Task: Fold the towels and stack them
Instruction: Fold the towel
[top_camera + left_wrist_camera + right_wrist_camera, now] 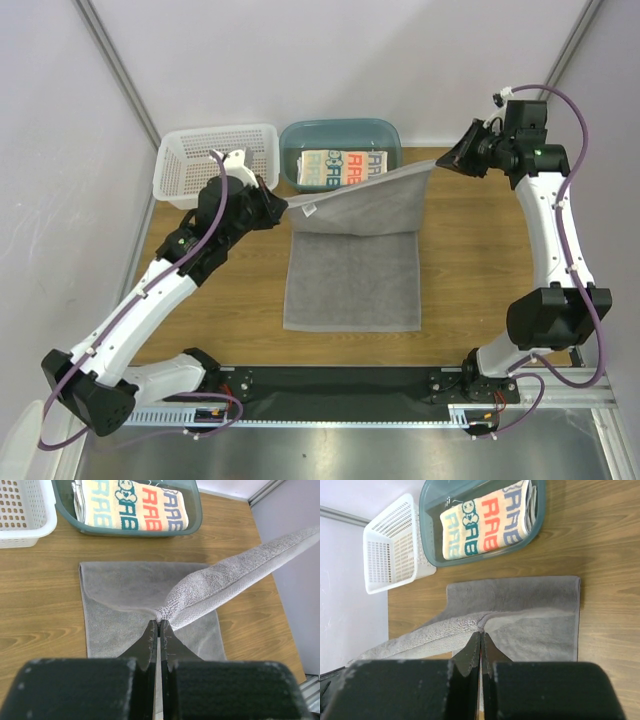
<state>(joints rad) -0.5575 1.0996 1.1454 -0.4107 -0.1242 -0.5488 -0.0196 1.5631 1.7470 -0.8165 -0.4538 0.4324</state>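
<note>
Pale walls close in a wooden tabletop (470, 260), where a large plain grey cloth towel (350, 285) lies spread in the middle, its far edge lifted off the wood and stretched between the arms. The left gripper (281, 207) is pressed together on one far corner; the right gripper (449, 161) pinches the other. The first fold seems in hand: next, both corners should travel together toward the near edge and land squarely on it. The cloth looks thick and nappy. A white towel printed with coloured letters (345, 168) sits folded in a translucent teal oval tub (340, 126), beside a white plastic lattice basket (200, 165).
</note>
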